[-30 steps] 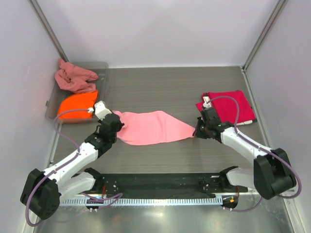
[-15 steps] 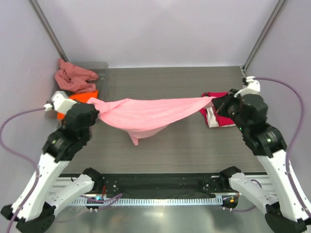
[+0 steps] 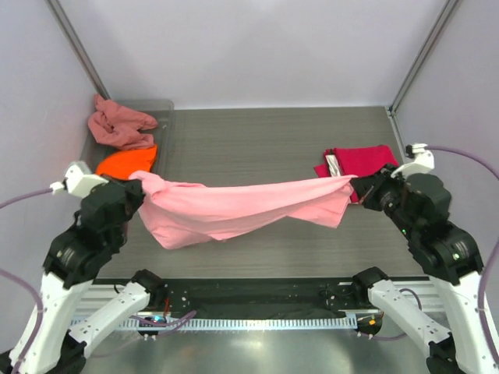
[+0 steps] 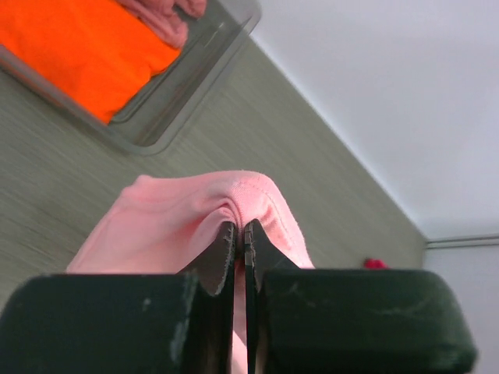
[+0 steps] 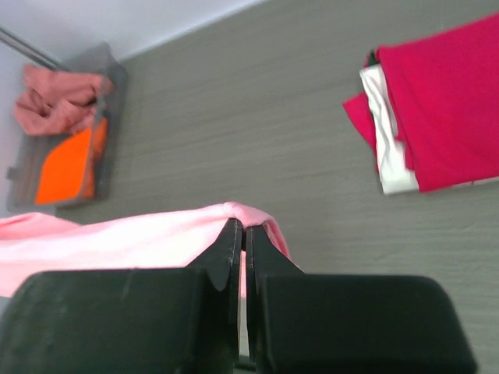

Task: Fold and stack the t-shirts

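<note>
A light pink t-shirt (image 3: 234, 210) hangs stretched in the air between my two grippers, above the table. My left gripper (image 3: 137, 189) is shut on its left end, seen in the left wrist view (image 4: 240, 226). My right gripper (image 3: 355, 187) is shut on its right end, seen in the right wrist view (image 5: 244, 227). A folded stack with a crimson red t-shirt (image 3: 366, 165) on top and a white one (image 5: 382, 148) under it lies at the right. An orange t-shirt (image 3: 127, 161) and a crumpled dusty rose one (image 3: 118, 125) lie in the tray.
A grey plastic tray (image 3: 167, 117) stands at the back left by the left wall. Metal frame posts run up at both back corners. The dark wood-grain table (image 3: 265, 140) spreads below the hanging shirt.
Both arms have lifted the pink shirt off the table and pulled it taut. In the last half second both grippers moved nearer and wider apart, and the shirt's hanging part shifted left.
</note>
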You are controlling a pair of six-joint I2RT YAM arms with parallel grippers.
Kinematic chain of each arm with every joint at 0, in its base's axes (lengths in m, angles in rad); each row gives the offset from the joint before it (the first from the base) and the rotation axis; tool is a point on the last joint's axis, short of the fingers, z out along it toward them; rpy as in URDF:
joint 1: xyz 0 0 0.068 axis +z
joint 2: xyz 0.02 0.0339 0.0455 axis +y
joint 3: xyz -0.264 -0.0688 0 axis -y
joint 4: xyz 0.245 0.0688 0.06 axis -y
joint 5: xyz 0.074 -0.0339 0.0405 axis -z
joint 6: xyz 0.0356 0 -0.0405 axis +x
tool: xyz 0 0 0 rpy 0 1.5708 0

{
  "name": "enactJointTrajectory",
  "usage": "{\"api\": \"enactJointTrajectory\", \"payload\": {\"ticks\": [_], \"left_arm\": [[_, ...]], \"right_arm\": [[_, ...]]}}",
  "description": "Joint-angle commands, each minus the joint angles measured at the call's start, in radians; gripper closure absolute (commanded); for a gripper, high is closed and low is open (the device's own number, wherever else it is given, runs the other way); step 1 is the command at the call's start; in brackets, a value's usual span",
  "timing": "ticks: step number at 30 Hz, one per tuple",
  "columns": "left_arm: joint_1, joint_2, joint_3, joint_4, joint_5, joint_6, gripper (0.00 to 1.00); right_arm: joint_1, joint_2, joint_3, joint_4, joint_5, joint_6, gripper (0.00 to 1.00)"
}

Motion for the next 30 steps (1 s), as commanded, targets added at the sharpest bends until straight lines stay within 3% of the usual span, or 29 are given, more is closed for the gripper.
{"api": "enactJointTrajectory", "payload": {"ticks": [1, 5, 8, 9, 11, 12, 17, 20, 25, 30], "left_arm": [[0.007, 0.148, -0.032, 0.07, -0.019, 0.013, 0.99], [0.008, 0.346, -0.07, 0.237, -0.018, 0.021, 0.97], [0.055, 0.536, -0.046, 0.345, 0.069, 0.033, 0.77], [0.095, 0.575, -0.011, 0.355, 0.101, 0.033, 0.48], [0.128, 0.673, 0.04, 0.333, 0.196, 0.055, 0.06], [0.143, 0.691, 0.092, 0.308, 0.212, 0.072, 0.0], [0.142, 0.669, 0.066, 0.173, 0.249, 0.139, 0.0], [0.142, 0.523, -0.105, 0.173, 0.251, 0.132, 0.01], [0.142, 0.208, -0.391, 0.167, 0.243, 0.05, 0.03], [0.142, 0.104, -0.533, 0.102, 0.304, -0.046, 0.11]], "right_arm": [[-0.004, 0.105, -0.1, 0.033, -0.052, 0.028, 0.99], [-0.004, 0.269, -0.119, 0.173, -0.045, 0.04, 0.99], [-0.006, 0.415, -0.067, 0.239, 0.021, 0.045, 0.85], [-0.007, 0.441, -0.057, 0.26, 0.032, 0.043, 0.68], [-0.01, 0.495, -0.04, 0.267, 0.038, 0.059, 0.32], [-0.01, 0.501, -0.043, 0.271, 0.028, 0.06, 0.17], [-0.01, 0.432, -0.187, 0.34, 0.017, 0.045, 0.16], [-0.01, 0.375, -0.273, 0.371, 0.0, 0.028, 0.16], [-0.009, 0.294, -0.414, 0.389, -0.009, 0.028, 0.27], [-0.011, 0.234, -0.516, 0.426, -0.02, 0.045, 0.33]]}}
